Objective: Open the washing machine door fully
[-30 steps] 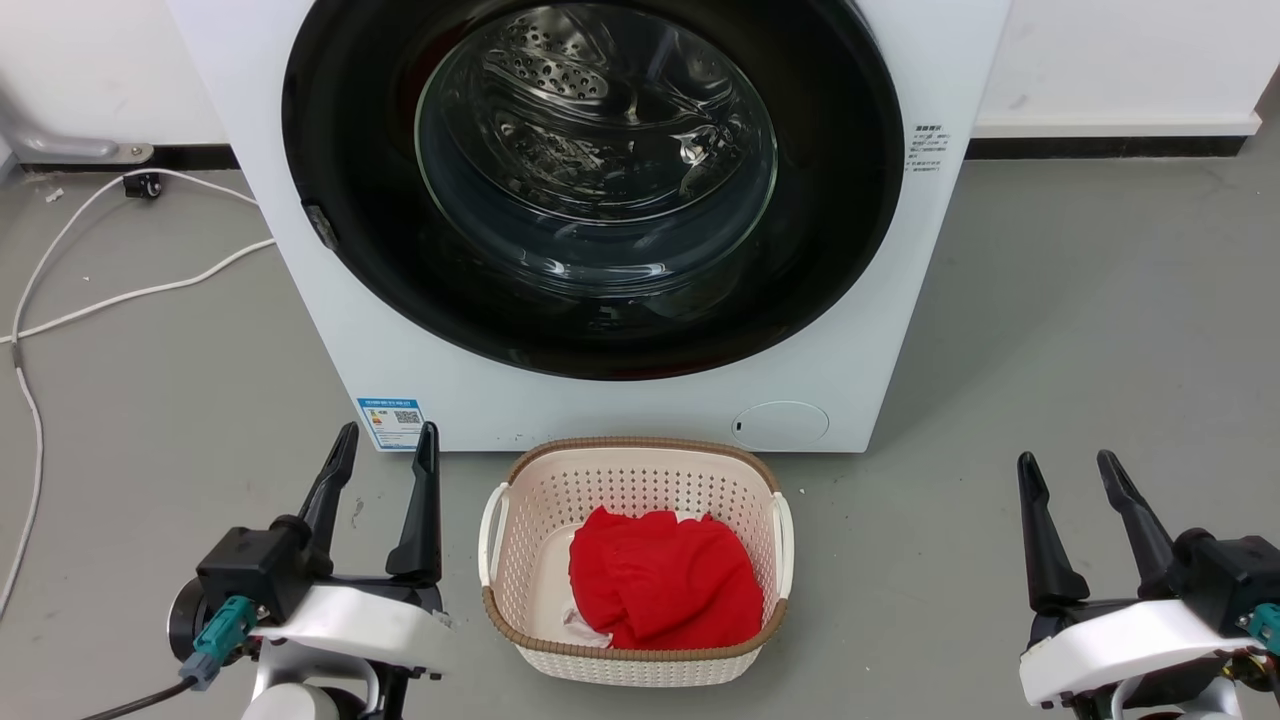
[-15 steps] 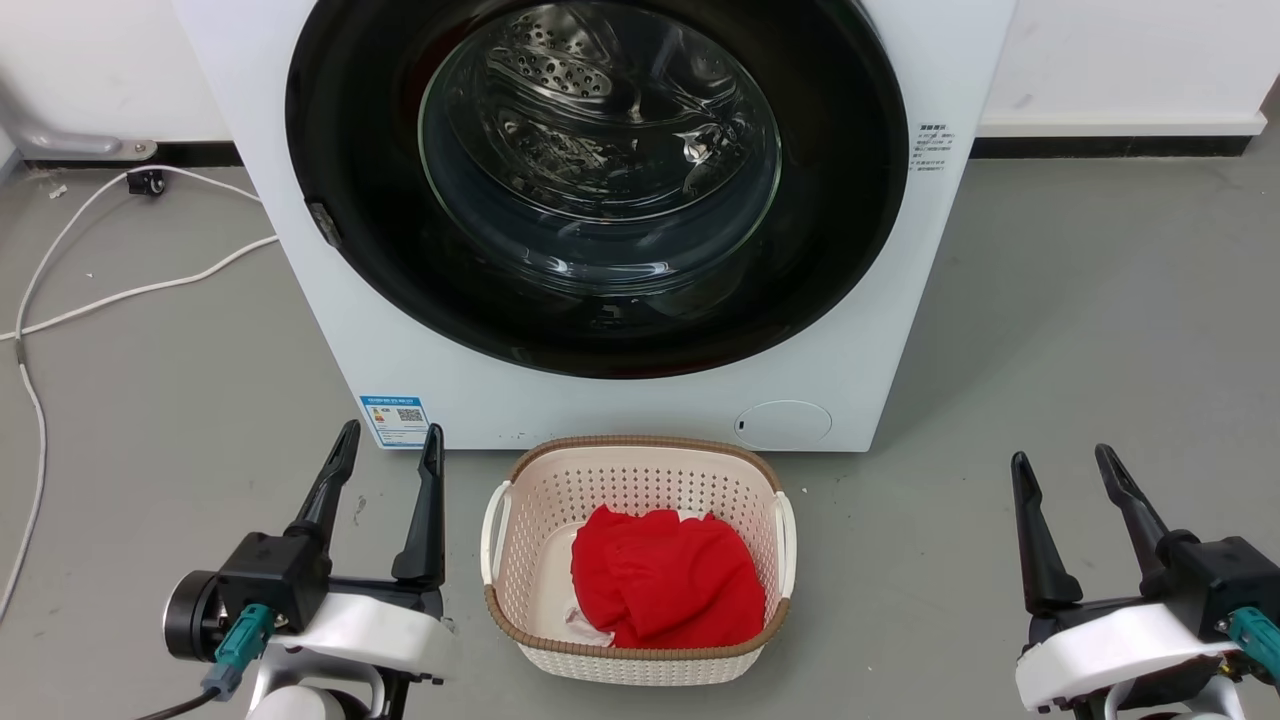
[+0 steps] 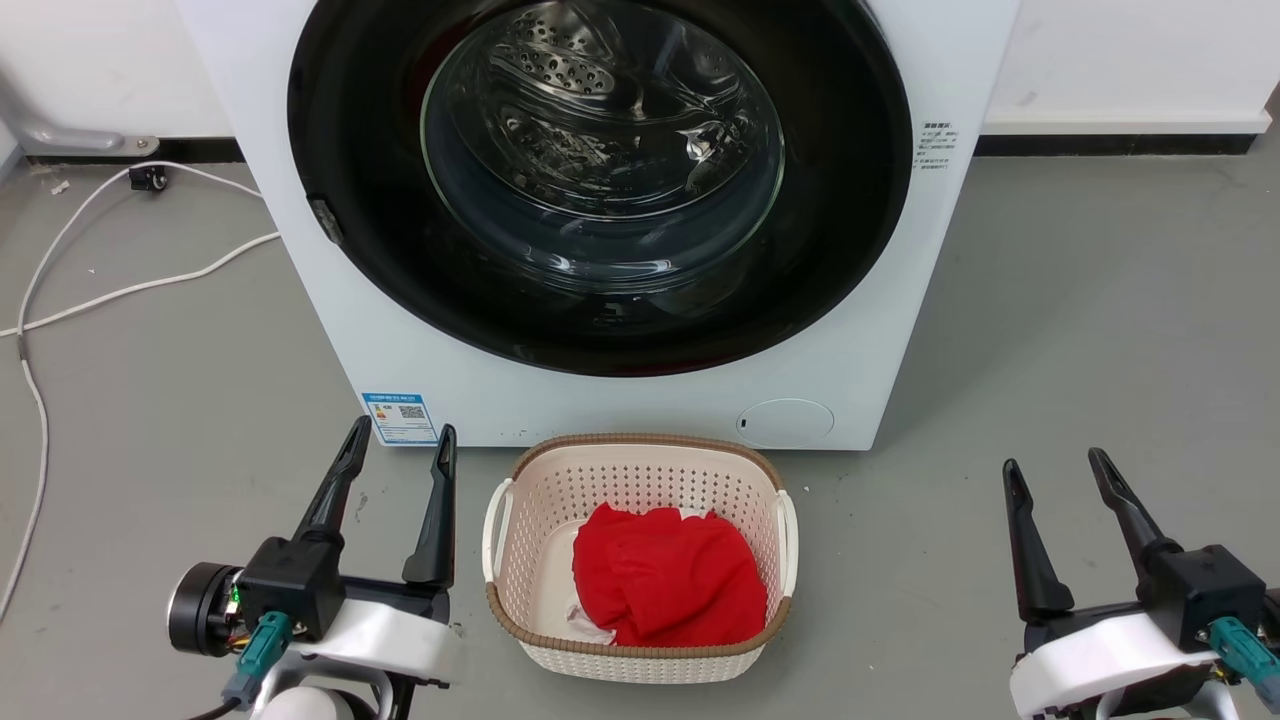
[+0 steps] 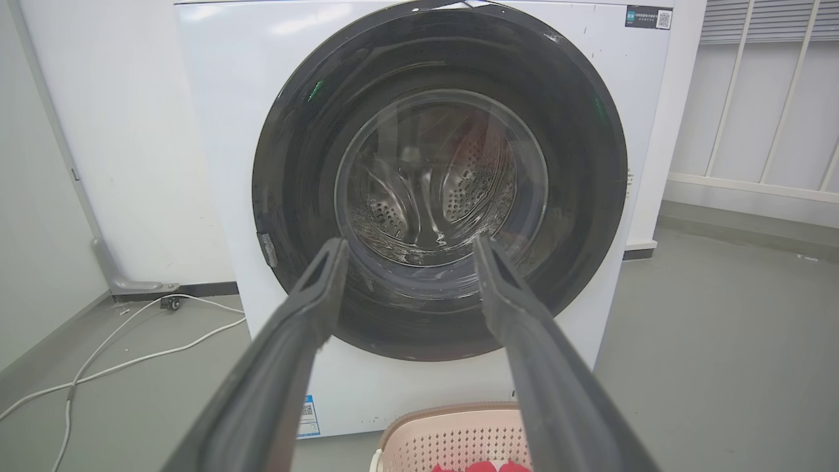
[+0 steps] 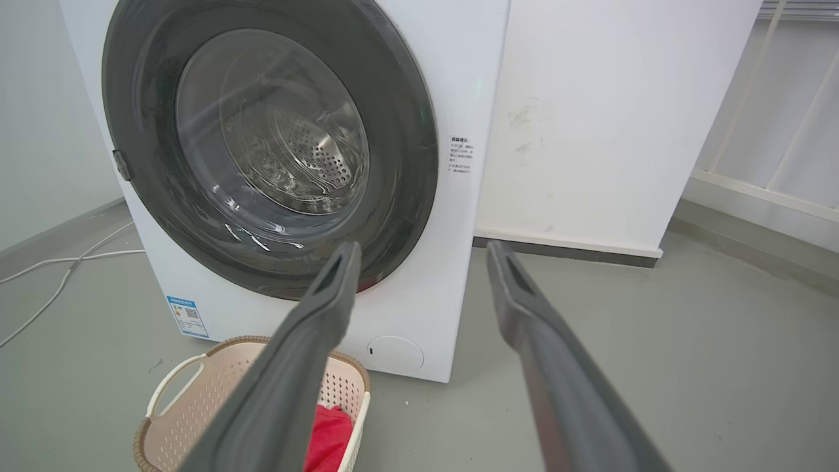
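The washing machine door (image 3: 600, 170) sits shut, flush against the front of the washing machine (image 3: 600, 405), which stands on the grey floor (image 3: 1080, 330) straight ahead of the robot. Both arms hang low and well apart from it. The left end effector (image 3: 403, 430) has its two dark fingers spread with nothing between them, and the right end effector (image 3: 1053, 460) is likewise spread and empty. A beige laundry basket (image 3: 640, 442) holding a red cloth (image 3: 665, 570) stands between them, just in front of the machine's base. The door looks like a rigid, fairly heavy disc. Its glossy black ring and bulging glass bowl (image 4: 440, 183) are smooth and probably slippery, so they offer poor purchase, and the glass is the part to keep the fingers off. The likeliest place to take hold is the small grey tab (image 3: 322, 215) on the door's left edge, which suggests a hinge on the opposite side, though no hinge is visible. The left arm is the nearer one for that. Expect a latch to resist at first, then a stiff swing along an arc. A full swing may need the basket and the right arm clear of its path.
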Available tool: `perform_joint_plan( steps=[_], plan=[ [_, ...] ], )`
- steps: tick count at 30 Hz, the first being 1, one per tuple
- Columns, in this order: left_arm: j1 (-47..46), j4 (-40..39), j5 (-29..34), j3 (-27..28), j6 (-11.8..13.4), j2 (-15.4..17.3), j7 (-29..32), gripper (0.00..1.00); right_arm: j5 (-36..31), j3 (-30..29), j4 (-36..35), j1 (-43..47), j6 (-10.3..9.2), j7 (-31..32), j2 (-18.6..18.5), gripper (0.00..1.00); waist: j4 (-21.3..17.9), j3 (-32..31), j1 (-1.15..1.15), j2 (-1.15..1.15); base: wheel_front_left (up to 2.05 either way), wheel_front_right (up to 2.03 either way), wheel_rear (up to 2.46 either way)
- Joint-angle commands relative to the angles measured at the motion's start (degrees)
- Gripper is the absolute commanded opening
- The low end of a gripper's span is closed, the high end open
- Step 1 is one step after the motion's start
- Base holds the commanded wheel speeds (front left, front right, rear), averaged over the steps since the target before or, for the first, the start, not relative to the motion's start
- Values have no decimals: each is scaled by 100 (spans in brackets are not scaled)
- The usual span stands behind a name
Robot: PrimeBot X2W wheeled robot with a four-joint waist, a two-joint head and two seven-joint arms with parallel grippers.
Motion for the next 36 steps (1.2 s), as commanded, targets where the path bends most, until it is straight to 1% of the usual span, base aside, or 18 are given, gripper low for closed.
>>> perform_joint_plan(
  steps=[1,4,9,10,11,12,13,18,19,22,25,26,30,32,35,36],
  plan=[
    [59,-23,78,21,-21,1,-35,100,-77,13,-3,19,-2,-35,12,100,0,1,0,0,0,0,0],
    [76,-35,170,49,-44,-33,-75,100,-144,21,2,31,-2,-74,13,100,-1,3,0,0,0,0,0],
    [79,-30,117,86,-75,-74,-63,100,-19,-4,37,14,-2,-95,13,100,1,8,0,0,0,0,0],
    [79,-24,120,90,-83,-81,-63,100,36,-7,56,13,-2,-86,13,93,2,9,0,0,0,0,0],
    [79,-21,119,95,-92,-88,-63,100,90,-6,63,7,-2,-106,13,40,4,11,0,0,0,0,0],
    [78,-18,117,100,-92,-94,-63,100,103,-2,72,1,-2,-125,13,15,5,13,0,0,0,0,0],
    [78,-16,119,106,-97,-99,-63,100,129,6,79,0,-2,-133,13,0,6,14,0,0,0,0,0],
    [75,-1,137,134,-120,-118,-63,100,361,22,103,-28,-3,-214,13,0,6,28,0,0,0,0,0],
    [72,3,141,137,-120,-122,-63,100,548,19,116,-43,-3,-248,13,0,7,31,0,0,0,0,0],
    [60,7,153,150,-121,-129,-63,100,1486,49,231,-100,-2,-380,13,0,13,38,0,0,0,0,0],
    [55,7,153,173,-121,-138,-63,100,2708,91,372,-202,-2,-521,13,0,13,46,0,0,0,0,0],
    [53,6,152,180,-122,-142,-63,100,3217,103,410,-260,-2,-564,12,0,14,52,0,0,0,0,0],
    [4,-18,155,213,-125,-150,-63,100,5671,159,606,-602,-2,-677,11,0,0,124,0,0,0,0,0],
    [-42,-19,139,222,-126,-157,-63,100,6647,83,717,-896,-1,-699,10,0,-10,184,0,0,0,0,0],
    [-145,-50,115,232,-130,-164,-63,100,7434,-62,936,-1420,-1,-628,11,0,-21,323,0,0,0,0,0],
    [-172,-61,111,229,-131,-166,-63,100,7574,-145,1037,-1622,-1,-556,9,0,-17,367,0,0,0,0,0]
  ],
)
